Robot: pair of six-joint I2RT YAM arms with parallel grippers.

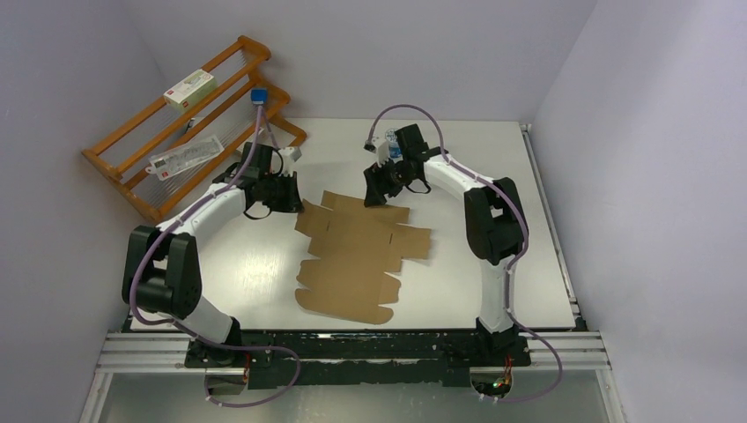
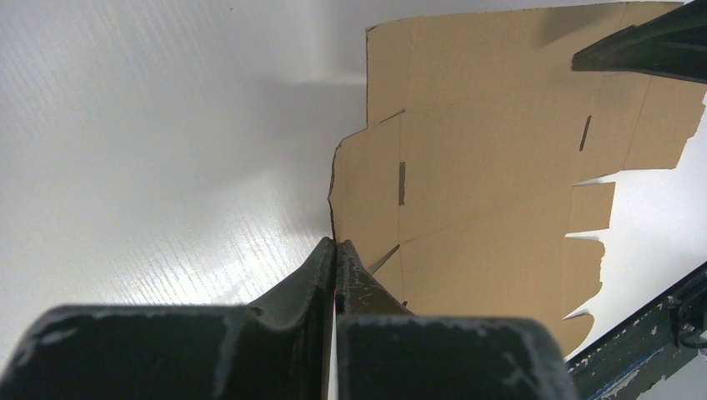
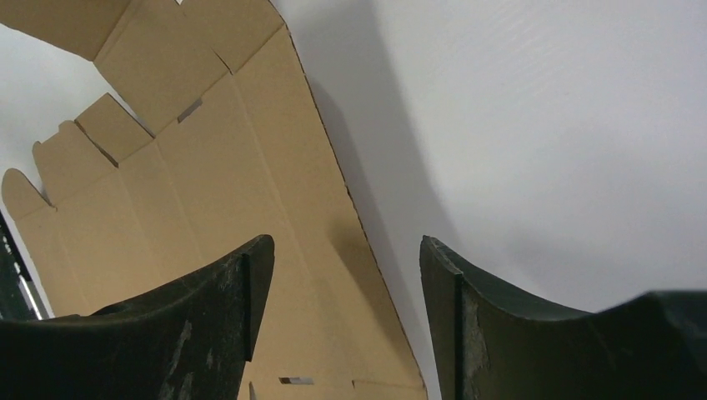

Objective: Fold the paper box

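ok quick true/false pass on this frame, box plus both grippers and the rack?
1. The paper box lies as an unfolded sheet on the table. True.
2. The left gripper is wide open. False: its jaws are shut, with the tips at the sheet's edge.
3. The right gripper is open above the sheet's far edge. True.
4. The wooden rack stands on the right side of the table. False: it is at the far left.
5. A white carton rests on the cardboard. False: it sits on the rack.
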